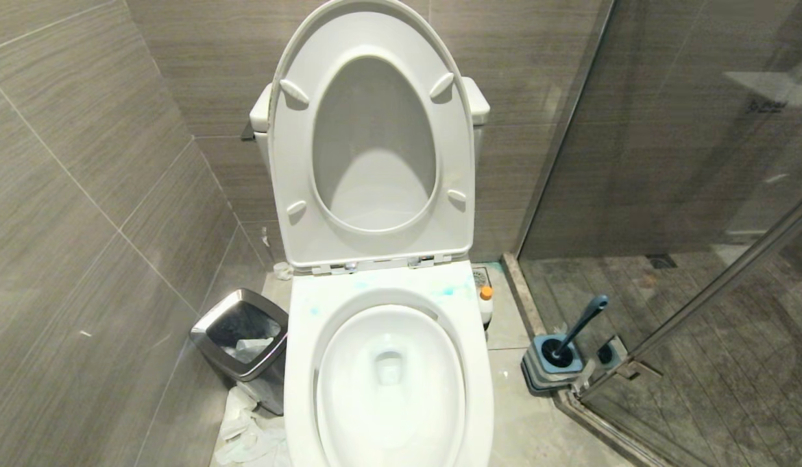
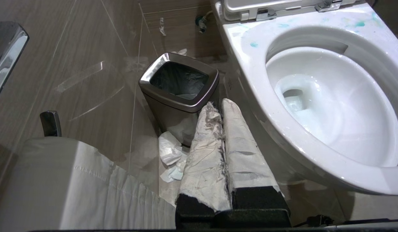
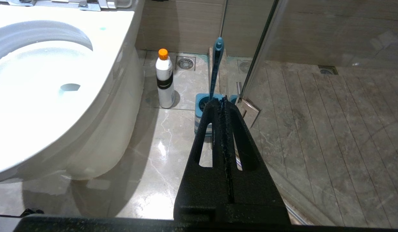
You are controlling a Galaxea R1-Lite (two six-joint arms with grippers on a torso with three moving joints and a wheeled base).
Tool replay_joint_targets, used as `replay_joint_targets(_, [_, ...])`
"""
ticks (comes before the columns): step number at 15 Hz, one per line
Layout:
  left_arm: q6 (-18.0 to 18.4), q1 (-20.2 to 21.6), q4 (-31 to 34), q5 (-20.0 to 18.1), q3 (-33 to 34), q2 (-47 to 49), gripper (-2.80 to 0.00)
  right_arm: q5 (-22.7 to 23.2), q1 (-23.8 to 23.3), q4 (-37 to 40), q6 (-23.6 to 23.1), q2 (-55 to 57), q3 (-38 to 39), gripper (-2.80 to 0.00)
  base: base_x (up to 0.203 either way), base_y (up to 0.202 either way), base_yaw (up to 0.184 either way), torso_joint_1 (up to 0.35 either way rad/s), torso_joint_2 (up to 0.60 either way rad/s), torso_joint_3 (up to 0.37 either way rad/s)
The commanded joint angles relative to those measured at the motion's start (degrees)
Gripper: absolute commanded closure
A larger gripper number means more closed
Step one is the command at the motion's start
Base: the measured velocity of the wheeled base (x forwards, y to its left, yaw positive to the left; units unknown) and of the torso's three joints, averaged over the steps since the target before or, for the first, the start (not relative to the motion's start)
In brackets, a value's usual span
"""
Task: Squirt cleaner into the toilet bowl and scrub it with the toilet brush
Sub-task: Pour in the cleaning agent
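Before robot, on floor: bowl, seat and lid up, cleaner as blue smears on back rim. Brush upright-tilted in holder right of bowl, by glass door. Bottle between bowl and holder. Bin left of bowl, crumpled paper beside it. Left gripper low beside bowl, paper-wrapped fingers pressed together, empty. Right gripper before holder, fingers closed, empty.

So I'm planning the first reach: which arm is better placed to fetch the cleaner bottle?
Probably the right. The bottle and toilet brush stand on the right gripper side of the toilet bowl; the left gripper faces the bin.
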Motion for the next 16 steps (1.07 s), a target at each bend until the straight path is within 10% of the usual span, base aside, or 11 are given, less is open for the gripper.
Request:
replay_joint_targets(1, [-0.3, 0.0, 0.0, 0.2, 0.0, 0.1, 0.00, 0.0, 0.0, 0.0, 0.0, 0.1, 0.0, 0.00, 0.000, 0.000, 0.000, 0.000, 0.00, 0.000])
replay_joint_targets(16, [-0.8, 0.0, 0.0, 0.7, 0.0, 0.1, 0.00, 0.0, 0.0, 0.0, 0.0, 0.0, 0.0, 0.00, 0.000, 0.000, 0.000, 0.000, 0.00, -0.004])
